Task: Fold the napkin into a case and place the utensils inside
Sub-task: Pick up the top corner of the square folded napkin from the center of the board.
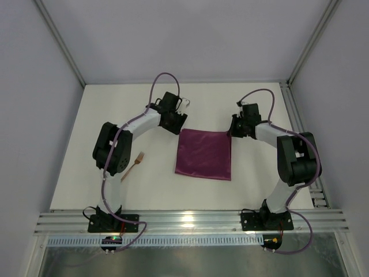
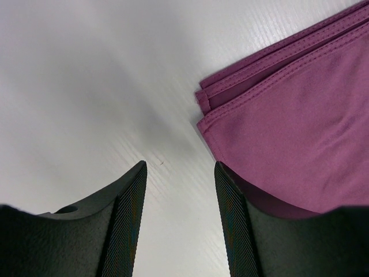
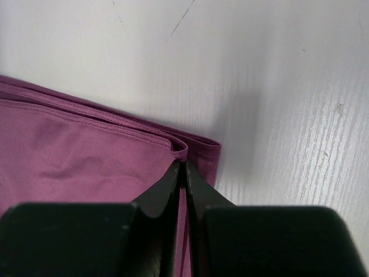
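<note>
The napkin (image 1: 203, 154) lies flat near the middle of the table (image 1: 115, 109), between the two arms; it is folded to a roughly square packet, plum-purple and plain. In the left wrist view the napkin (image 2: 288, 115) shows several stitched hems stacked at its corner; the layers are slightly offset from one another. In the right wrist view the napkin (image 3: 86, 156) likewise shows stacked hems running to a rounded corner.

The right gripper (image 1: 232, 134) is at the far right corner of the cloth. Seen from its own wrist, the right gripper (image 3: 182, 167) has its fingers clenched together on that corner; a thin fold of purple cloth sits pinched at the tips; the rest of the cloth lies on the table.

The left gripper (image 1: 177, 129) is at the far left corner of the cloth. In the wrist view the left gripper (image 2: 180, 167) stands released, with bare table showing in the gap between the fingers; one finger (image 2: 230, 219) overlaps the cloth's edge; whether it touches cannot be told; nothing is held.

One utensil is in view: a copper fork (image 1: 137, 160) lying on the table to the left of the napkin and well apart from it, tines toward the far side; its handle end runs close beside the left arm's elbow. Other pieces cannot be made out.

A ribbed aluminium rail (image 1: 190, 219) runs along the near edge of the table; both arm bases are mounted on it; grey panels enclose the table on three sides.
</note>
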Motion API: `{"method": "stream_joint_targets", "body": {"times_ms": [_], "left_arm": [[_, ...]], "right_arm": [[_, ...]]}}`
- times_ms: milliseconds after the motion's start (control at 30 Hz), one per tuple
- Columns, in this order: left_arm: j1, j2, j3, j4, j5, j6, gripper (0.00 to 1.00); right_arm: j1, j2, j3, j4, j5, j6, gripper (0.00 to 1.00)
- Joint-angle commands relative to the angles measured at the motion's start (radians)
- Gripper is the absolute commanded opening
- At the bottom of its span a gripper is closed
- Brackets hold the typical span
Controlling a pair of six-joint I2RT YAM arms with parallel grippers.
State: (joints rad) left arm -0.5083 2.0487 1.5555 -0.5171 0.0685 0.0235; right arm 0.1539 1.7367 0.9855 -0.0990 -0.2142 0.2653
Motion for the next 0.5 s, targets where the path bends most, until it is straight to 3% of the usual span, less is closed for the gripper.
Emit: {"method": "stream_joint_targets", "body": {"times_ms": [0, 33, 167, 267, 467], "left_arm": [[-0.001, 0.030, 0.048, -0.001, 0.031, -0.048, 0.52], [-0.002, 0.034, 0.051, 0.000, 0.037, -0.051, 0.52], [-0.004, 0.074, 0.075, -0.006, 0.045, -0.059, 0.52], [-0.004, 0.100, 0.104, -0.018, 0.047, -0.062, 0.48], [-0.004, 0.126, 0.112, -0.009, 0.097, -0.080, 0.44]], "right_arm": [[-0.005, 0.036, 0.042, -0.014, 0.035, -0.006, 0.11], [-0.005, 0.049, 0.047, -0.016, 0.039, -0.003, 0.20], [-0.007, 0.018, 0.035, -0.024, 0.058, 0.000, 0.37], [-0.005, -0.023, 0.028, -0.044, 0.064, -0.009, 0.44], [-0.005, -0.091, -0.007, -0.050, 0.073, -0.017, 0.44]]}}
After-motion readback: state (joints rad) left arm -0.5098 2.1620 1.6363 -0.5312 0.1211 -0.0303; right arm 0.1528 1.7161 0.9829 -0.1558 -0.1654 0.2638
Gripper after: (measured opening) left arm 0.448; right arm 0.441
